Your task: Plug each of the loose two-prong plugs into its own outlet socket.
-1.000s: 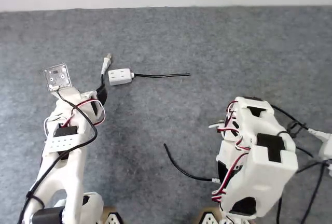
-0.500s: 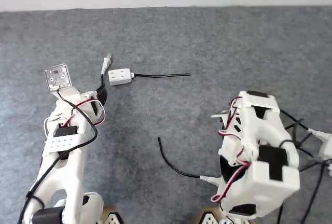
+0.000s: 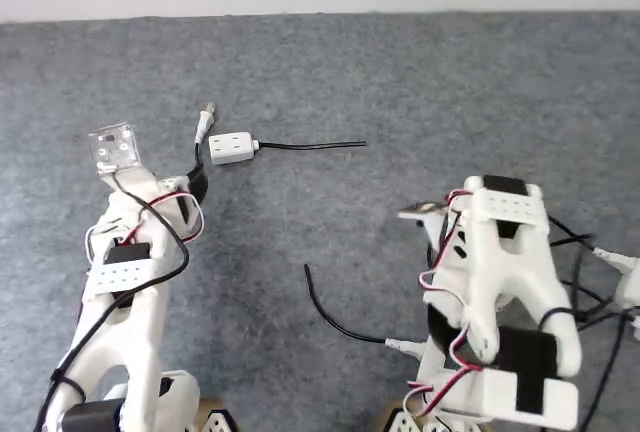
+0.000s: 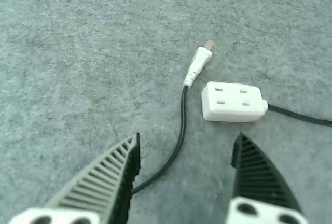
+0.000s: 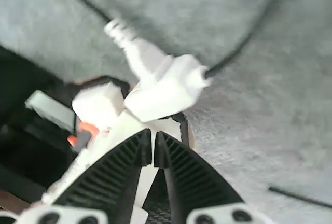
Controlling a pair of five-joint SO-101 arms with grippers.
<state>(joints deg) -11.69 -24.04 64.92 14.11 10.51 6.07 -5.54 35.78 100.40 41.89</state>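
Note:
A white outlet socket (image 3: 231,147) (image 4: 232,101) lies on the grey mat (image 3: 400,82), its black cord running off to the right. Just beside it is a loose white two-prong plug (image 3: 205,116) (image 4: 200,59), whose black cord (image 4: 179,136) passes between the fingers of my left gripper (image 4: 188,140) (image 3: 194,184). That gripper is open and holds nothing. In the right wrist view my right gripper (image 5: 152,135) is shut, with nothing between its fingers. Just past its tips a second white plug (image 5: 124,33) (image 3: 398,345) sits pushed into a white socket block (image 5: 165,90).
A black cord (image 3: 335,317) curves across the mat from the second plug toward the middle. Another white connector (image 3: 622,270) with cables lies at the right edge. The right arm's body (image 3: 500,292) covers the front right. Part of the arm's base (image 5: 98,105) is close behind the socket block.
The right arm has risen a little and shifted slightly. The black cord and plug at the front shifted slightly left. The left arm has barely moved.

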